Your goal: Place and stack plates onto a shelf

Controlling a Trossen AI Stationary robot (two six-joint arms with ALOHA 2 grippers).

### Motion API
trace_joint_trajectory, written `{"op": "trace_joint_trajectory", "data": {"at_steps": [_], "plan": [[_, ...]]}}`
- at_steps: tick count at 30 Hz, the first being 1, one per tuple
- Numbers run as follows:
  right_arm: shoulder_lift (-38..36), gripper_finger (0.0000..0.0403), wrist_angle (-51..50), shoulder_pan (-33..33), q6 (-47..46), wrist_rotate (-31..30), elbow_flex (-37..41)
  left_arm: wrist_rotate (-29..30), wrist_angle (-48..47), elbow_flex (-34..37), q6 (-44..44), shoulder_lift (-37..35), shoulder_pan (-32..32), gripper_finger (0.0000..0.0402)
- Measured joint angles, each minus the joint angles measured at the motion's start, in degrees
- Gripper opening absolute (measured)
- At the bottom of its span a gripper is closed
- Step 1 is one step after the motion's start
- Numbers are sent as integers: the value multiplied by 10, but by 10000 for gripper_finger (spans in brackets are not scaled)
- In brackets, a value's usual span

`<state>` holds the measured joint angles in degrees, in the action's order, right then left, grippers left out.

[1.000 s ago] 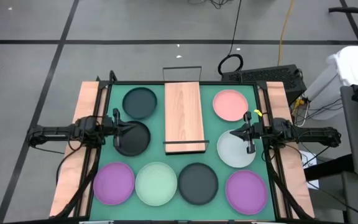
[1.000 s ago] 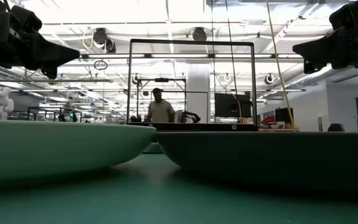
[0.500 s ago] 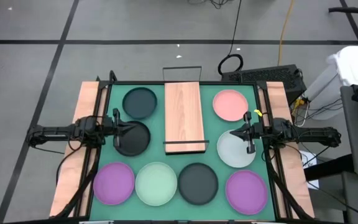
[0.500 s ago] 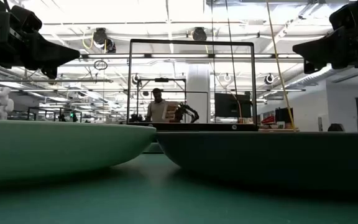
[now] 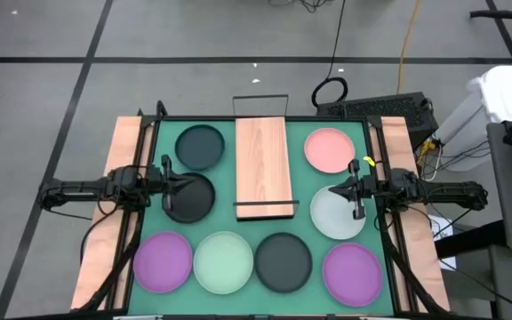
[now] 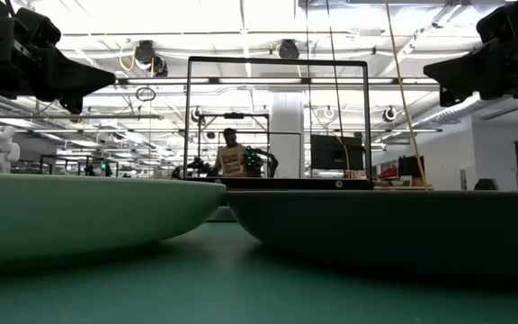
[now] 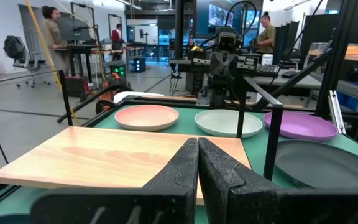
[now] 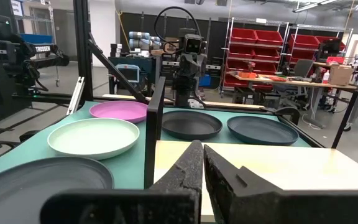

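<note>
Desk: I see a green mat (image 5: 300, 200) between two wooden side rails (image 5: 123, 142), set on a grey floor (image 5: 149, 53) crossed by dark lines.
Room: my low view looks into a bright workshop with a person (image 6: 231, 157) far behind the desk; the left wrist view shows more people at benches, the right wrist view red bin racks (image 8: 253, 46).
Shelf: one light wood shelf (image 5: 263, 164) with black wire ends, in the middle of the far half of the desk, nothing on it.
Plates, count: I count eight, all flat on the mat: two purple plates (image 5: 163, 260), one pink plate (image 5: 331, 149), three dark grey plates (image 5: 200, 146), two pale mint plates (image 5: 223, 261).
Left gripper (image 5: 174, 180): hovers over the dark grey plate just left of the shelf; jaws pressed together, holding nothing.
Right gripper (image 5: 334, 190): hovers over the pale plate right of the shelf; jaws closed, empty.
View differences: only the high view gives me all eight plates. The low view shows just a mint and a dark rim up close, with the shelf frame between them. Each wrist view faces the opposite arm across the shelf.
</note>
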<state>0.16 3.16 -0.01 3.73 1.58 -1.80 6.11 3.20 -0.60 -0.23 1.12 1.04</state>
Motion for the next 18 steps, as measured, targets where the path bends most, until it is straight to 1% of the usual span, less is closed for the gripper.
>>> {"op": "trace_joint_trajectory", "data": {"at_steps": [18], "plan": [[0, 0, 0, 0, 0, 0, 0, 0, 0, 0, 0, 0, 0, 15]]}}
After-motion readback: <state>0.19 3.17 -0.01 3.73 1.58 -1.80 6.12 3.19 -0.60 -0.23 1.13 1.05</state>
